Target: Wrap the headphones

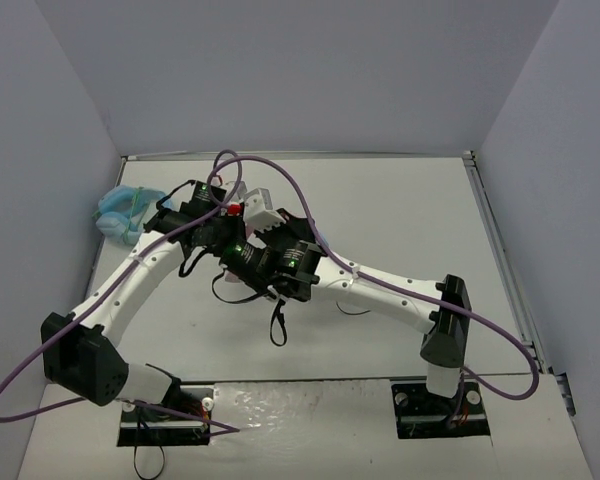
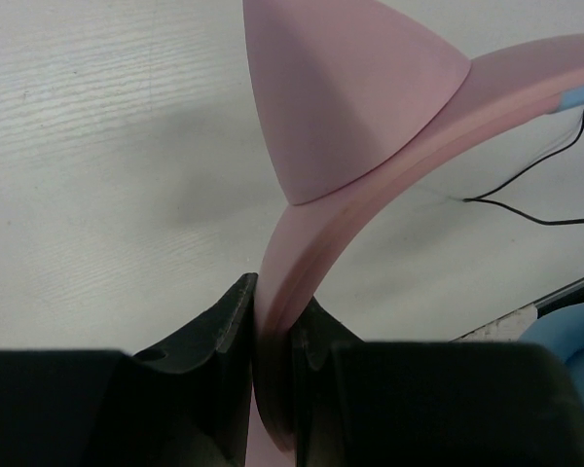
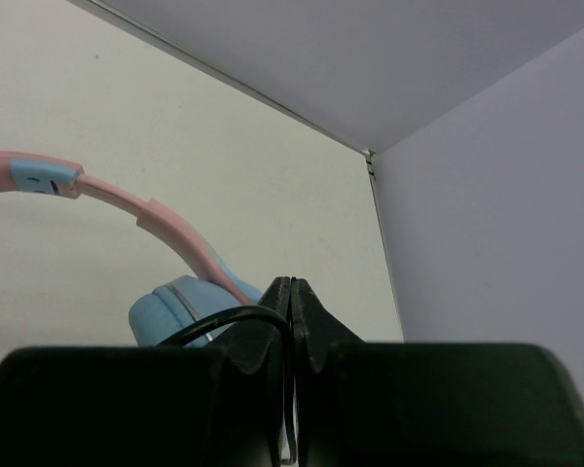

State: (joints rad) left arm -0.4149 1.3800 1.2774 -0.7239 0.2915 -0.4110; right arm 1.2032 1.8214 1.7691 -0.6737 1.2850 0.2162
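We see the left claw clamped on the headphones. Its two black fingers pinch the pink headband just below the cat ear. The headband rises from the jaws and curves off to the right. A light blue ear cup shows at the lower right of that view.

The right claw is closed on the thin black cable, which arcs out to the left of its fingertips. Behind it we see the other blue ear cup.

From above, both wrists meet over the left half of the surface, toward its far edge, and hide most of the headphones. A light blue bundle lies at the left edge, just beside the left arm. A purple cable loops over both arms.
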